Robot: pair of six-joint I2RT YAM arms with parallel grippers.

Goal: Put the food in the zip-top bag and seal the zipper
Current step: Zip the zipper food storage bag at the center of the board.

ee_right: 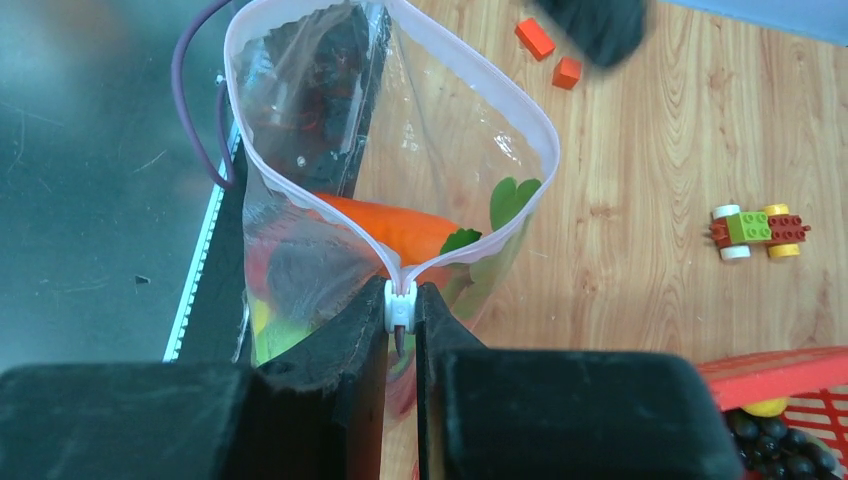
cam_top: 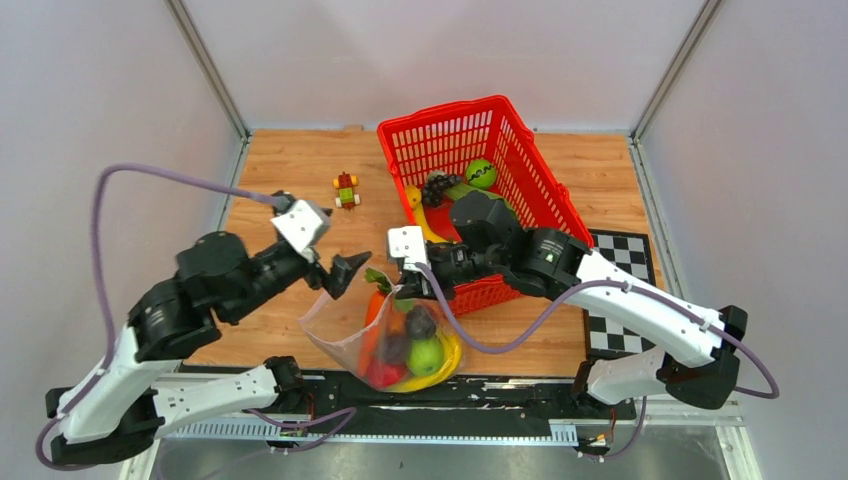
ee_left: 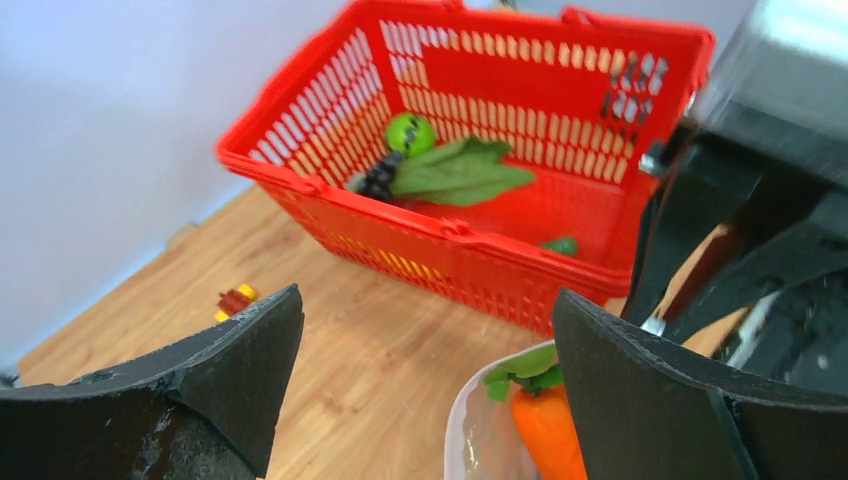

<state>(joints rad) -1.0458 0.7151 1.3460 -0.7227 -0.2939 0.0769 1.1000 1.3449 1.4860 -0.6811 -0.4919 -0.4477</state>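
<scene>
My right gripper (ee_right: 401,318) is closed to a sliver. Its two black fingers pinch the small white slider (ee_right: 400,303) at one end of the thin pinkish zipper (ee_right: 520,110) on the clear, crinkly plastic zip-top bag (cam_top: 335,335). The zipper is not sealed: from the slider its two strips bow apart into a wide loop, so the mouth gapes open in front of my fingertips. Just beyond them, inside the bag, an orange plastic toy carrot (ee_right: 385,225) with a green leafy top lies crosswise.

From above, the bag sits at the near edge of the wooden table (cam_top: 290,170), between my two arms. Its bulging bottom reaches over the black rail (cam_top: 520,385), and its mouth is lifted towards my right gripper. Packed in it with the carrot are two round dark things, a round green fruit (cam_top: 426,355), a red toy tomato (cam_top: 383,373) and a yellow toy banana (cam_top: 445,368).

My left gripper (ee_left: 428,320) is spread wide and holds nothing. In its wrist view the bag's rim and the carrot's top show low between the fingers, nearer the right one. From above it hangs just left of the mouth, and I cannot tell whether it touches the plastic.

Behind the bag stands a red plastic mesh basket (cam_top: 455,140). In it lie a green toy watermelon (cam_top: 481,173), a dark grape cluster (cam_top: 437,186), a flat green leafy piece (ee_left: 460,172) and another yellow piece (cam_top: 413,197). A small red-yellow-green block figure (cam_top: 346,190) sits on the wood left of the basket.
</scene>
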